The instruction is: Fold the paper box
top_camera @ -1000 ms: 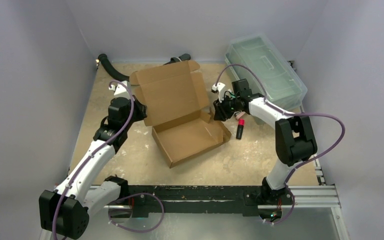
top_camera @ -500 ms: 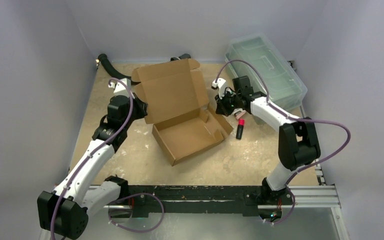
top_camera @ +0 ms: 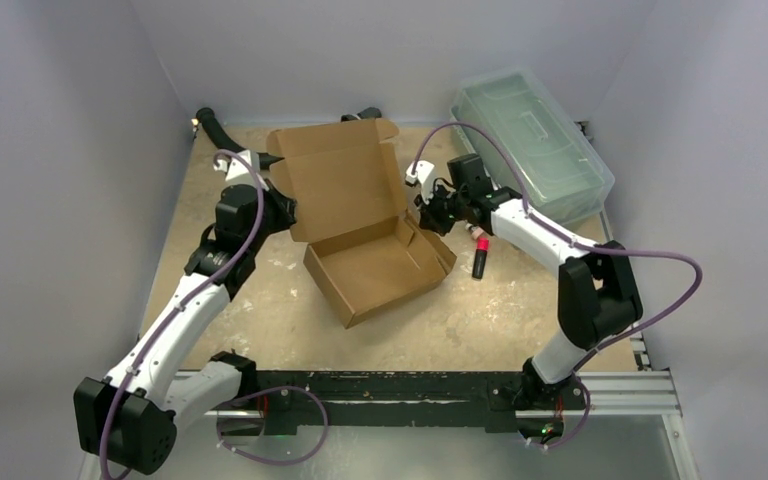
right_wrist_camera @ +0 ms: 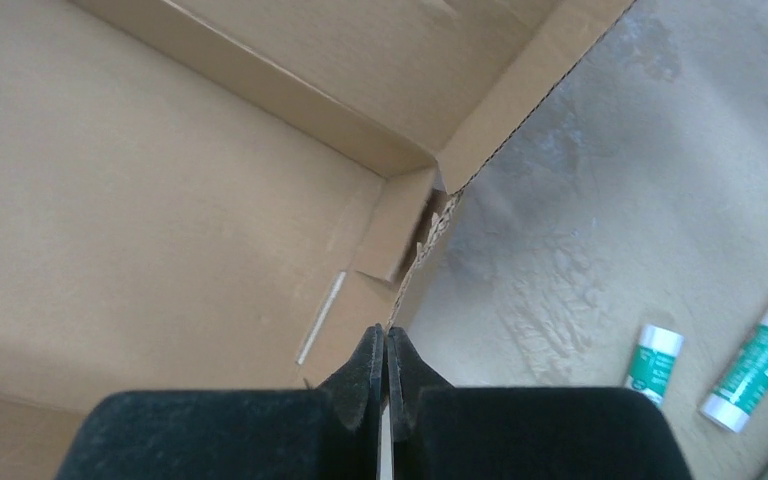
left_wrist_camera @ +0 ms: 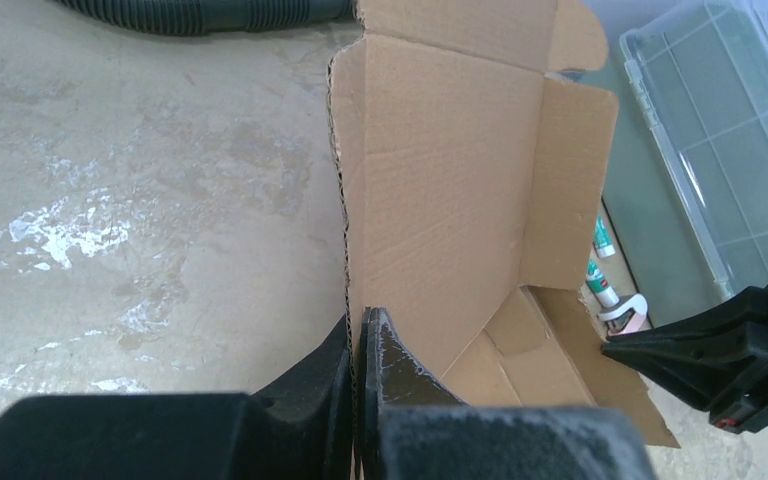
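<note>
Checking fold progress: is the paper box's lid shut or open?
Open. The paper box has its lid panel standing up behind the empty tray, pinched at its edge by the left pincer.

Both arms: white link shells, black joint housings. Purple cable loops along each. Left gripper and right gripper: black, tapered fingers.
</note>
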